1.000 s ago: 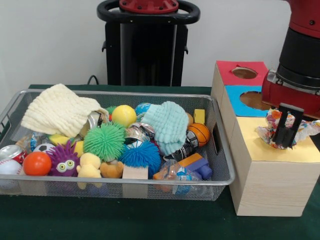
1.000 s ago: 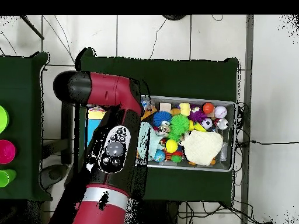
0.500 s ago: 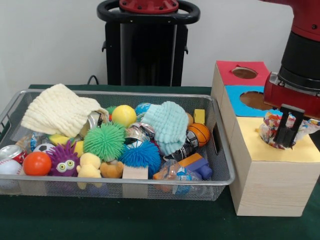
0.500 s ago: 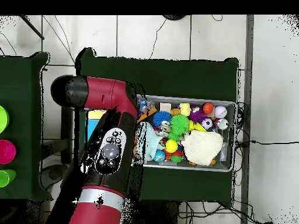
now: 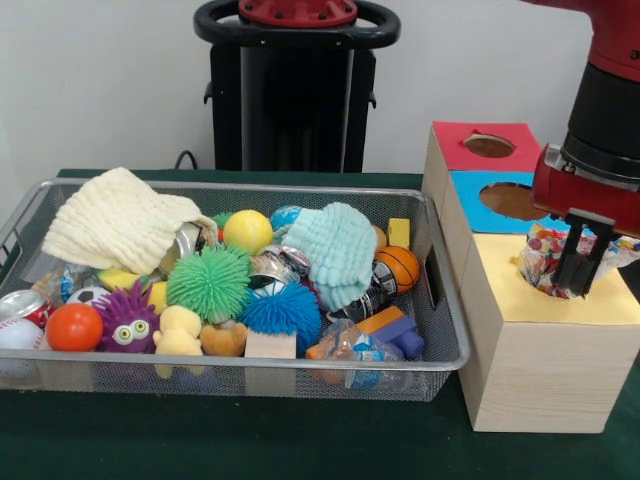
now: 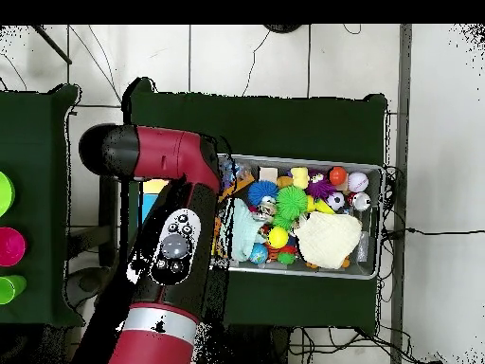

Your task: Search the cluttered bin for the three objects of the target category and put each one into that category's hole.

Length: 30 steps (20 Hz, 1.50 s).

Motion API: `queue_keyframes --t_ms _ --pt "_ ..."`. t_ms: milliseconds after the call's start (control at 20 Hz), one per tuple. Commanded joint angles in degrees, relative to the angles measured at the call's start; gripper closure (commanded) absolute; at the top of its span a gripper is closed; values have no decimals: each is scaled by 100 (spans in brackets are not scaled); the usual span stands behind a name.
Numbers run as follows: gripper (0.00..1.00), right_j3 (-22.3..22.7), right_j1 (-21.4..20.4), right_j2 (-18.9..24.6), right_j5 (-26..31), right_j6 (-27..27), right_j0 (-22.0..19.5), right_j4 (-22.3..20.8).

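Green cloth covers the tabletop (image 5: 230,440), with a pale wall behind. At the right stands a wooden box (image 5: 530,370) whose top carries a red panel (image 5: 470,135), a blue panel (image 5: 475,195) and a yellow panel (image 5: 520,295), the red and blue ones each with a round hole. Over the yellow panel the end effector (image 5: 578,272) hangs from the red and black arm (image 5: 610,120), its dark fingers (image 5: 572,268) clamped on a crumpled wrapper (image 5: 545,255). That wrapper is a crinkly bundle, whitish with red, blue and orange print, bulging out on both sides of the fingers and sitting low at the yellow panel. Left of the box, a wire mesh bin (image 5: 440,340) holds a cream cloth (image 5: 115,220), a mint cloth (image 5: 340,250), a green spiky ball (image 5: 208,283), a blue spiky ball (image 5: 282,310), an orange ball (image 5: 73,327) and a small basketball (image 5: 400,266). From overhead, the arm (image 6: 170,246) covers the box, and the bin (image 6: 369,270) lies beside it.
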Motion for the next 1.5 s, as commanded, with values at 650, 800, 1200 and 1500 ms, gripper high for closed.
queue_keyframes --t_ms 650,800,1200,1500 --pt "100 673 462 349 -296 807 146 -326" --pt "100 641 458 209 -157 785 190 -397" --pt "100 763 346 131 2 597 176 -472" --pt "100 969 164 149 71 425 122 -507"
